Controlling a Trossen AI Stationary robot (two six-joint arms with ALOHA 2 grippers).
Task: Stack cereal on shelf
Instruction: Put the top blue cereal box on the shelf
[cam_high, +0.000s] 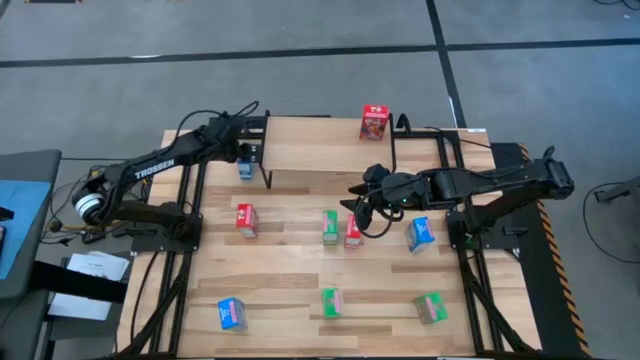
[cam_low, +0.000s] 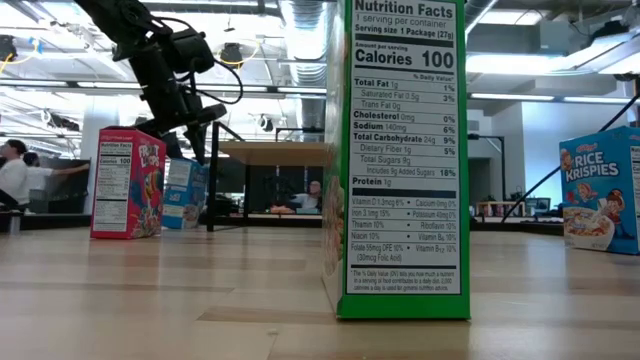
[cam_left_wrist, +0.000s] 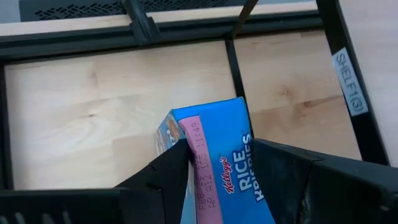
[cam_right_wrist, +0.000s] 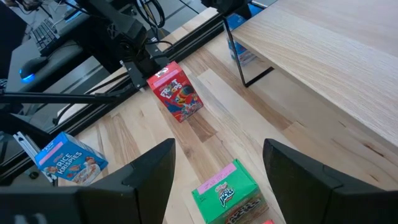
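Left hand (cam_left_wrist: 217, 171) pinching blue box (cam_left_wrist: 221, 162) at shelf's (cam_high: 320, 150) left end, low by the legs. Right hand (cam_right_wrist: 217, 168) spread above green box (cam_right_wrist: 227, 196) mid-counter. Judgement: lift blue clear of plank edge, set it upright, release only once seated

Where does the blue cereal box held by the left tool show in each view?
High: blue box in the left tool, at the shelf's left end.
Low: blue box left of centre, behind a red box.
Left wrist: blue box bottom centre, gripped.
Right wrist: blue box near the top; right tool hovers mid-table.
Landmark: the shelf.
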